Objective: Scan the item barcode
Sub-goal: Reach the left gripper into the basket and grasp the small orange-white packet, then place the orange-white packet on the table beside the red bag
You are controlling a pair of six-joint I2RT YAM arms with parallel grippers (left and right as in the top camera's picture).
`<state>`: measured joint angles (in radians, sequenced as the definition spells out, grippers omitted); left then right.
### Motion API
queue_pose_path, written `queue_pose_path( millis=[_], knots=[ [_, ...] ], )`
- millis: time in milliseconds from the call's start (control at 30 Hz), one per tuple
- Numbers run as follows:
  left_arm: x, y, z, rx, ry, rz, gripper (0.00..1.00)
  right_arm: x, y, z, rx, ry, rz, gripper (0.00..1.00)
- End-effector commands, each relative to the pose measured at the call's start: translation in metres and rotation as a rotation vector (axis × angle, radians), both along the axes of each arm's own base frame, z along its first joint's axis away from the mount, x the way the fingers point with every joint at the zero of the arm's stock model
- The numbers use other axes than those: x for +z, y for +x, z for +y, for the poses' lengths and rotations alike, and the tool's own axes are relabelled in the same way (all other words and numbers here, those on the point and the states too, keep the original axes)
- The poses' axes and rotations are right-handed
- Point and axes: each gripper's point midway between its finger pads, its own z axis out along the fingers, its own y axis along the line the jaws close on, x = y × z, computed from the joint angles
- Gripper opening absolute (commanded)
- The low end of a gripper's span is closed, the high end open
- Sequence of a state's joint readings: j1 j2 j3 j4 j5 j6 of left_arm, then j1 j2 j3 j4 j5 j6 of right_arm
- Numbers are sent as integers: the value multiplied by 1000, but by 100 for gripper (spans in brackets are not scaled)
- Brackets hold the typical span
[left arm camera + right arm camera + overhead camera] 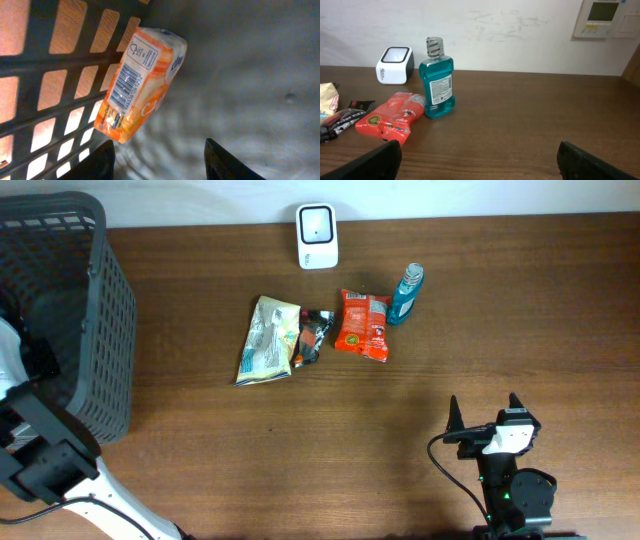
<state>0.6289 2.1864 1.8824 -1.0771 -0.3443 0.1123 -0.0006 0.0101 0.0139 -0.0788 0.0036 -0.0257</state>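
Seen from above, a basket [100, 330] stands at the left of the tabletop [300, 465], the scanner [317, 236] at the far edge. Inside the basket, an orange packet [142, 82] leans on the mesh wall beyond the left gripper [160, 155], parted and empty. The right gripper [480, 160] gapes wide toward a blue bottle [437, 85].

Table [300, 440]: basket [110, 330], scanner [317, 236], bottle [405, 293], packets [362, 325]

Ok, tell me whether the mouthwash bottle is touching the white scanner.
Apart. The overhead view shows a clear gap between the mouthwash bottle and the white scanner.
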Motion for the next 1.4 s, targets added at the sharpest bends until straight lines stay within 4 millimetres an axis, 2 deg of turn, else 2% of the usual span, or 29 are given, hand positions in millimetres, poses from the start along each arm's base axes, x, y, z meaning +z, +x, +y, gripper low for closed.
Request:
queue_pose_path(
  millis=[0, 233, 433, 533, 600, 633, 767, 800, 833, 900, 933, 967, 1000, 1033, 1100, 1133, 1167, 1200, 1267, 1300, 1367],
  knots=[
    [0, -2, 4, -10, 23, 7, 54, -3, 0, -4, -19, 7, 5, 98],
    [5, 2, 21, 7, 113, 0, 54, -3, 0, -4, -19, 7, 5, 98],
    [-30, -2, 14, 3, 74, 8, 50, -3, 0, -4, -19, 7, 5, 98],
    [-31, 0, 15, 3, 81, 1, 33, -3, 0, -4, -19, 7, 5, 98],
    [-31, -1, 14, 2, 78, 5, 16, -3, 0, -4, -19, 7, 5, 98],
    [-31, -1, 14, 2, 77, 5, 0, -3, 0, -4, -19, 7, 5, 98],
    [-27, -1, 12, -3, 72, 12, 0, -3, 0, -4, -19, 7, 5, 98],
    [-17, 6, 10, -3, 82, -6, 0, -3, 0, -4, -19, 7, 5, 98],
    [1, 18, 7, 3, 94, -61, 0, -3, 0, -4, -19, 7, 5, 98],
    [50, 61, -18, -78, 24, -278, 0, -3, 0, -4, -19, 7, 5, 99],
    [70, 76, -29, -115, -4, -363, 0, -3, 0, -4, -19, 7, 5, 98],
    [114, 99, -52, -192, -57, -521, 0, -3, 0, -4, -19, 7, 5, 98],
    [147, 110, -68, -246, -83, -625, 0, -3, 0, -4, -19, 7, 5, 98],
    [188, 117, -87, -263, -107, -744, 0, -3, 0, -4, -19, 7, 5, 98],
    [266, 117, -134, -354, -157, -950, 0, -3, 0, -4, -19, 7, 5, 98],
    [307, 110, -169, -456, -196, -1053, 0, -3, 0, -4, -19, 7, 5, 98],
    [334, 101, -197, -535, -224, -1112, 0, -3, 0, -4, -19, 7, 5, 98],
    [355, 91, -229, -619, -265, -1156, 0, -3, 0, -4, -19, 7, 5, 98],
    [375, 75, -290, -759, -368, -1185, 0, -3, 0, -4, -19, 7, 5, 98],
    [373, 68, -342, -853, -459, -1149, 0, -3, 0, -4, -19, 7, 5, 98],
    [354, 64, -391, -926, -563, -1064, 0, -3, 0, -4, -19, 7, 5, 98]
  ],
)
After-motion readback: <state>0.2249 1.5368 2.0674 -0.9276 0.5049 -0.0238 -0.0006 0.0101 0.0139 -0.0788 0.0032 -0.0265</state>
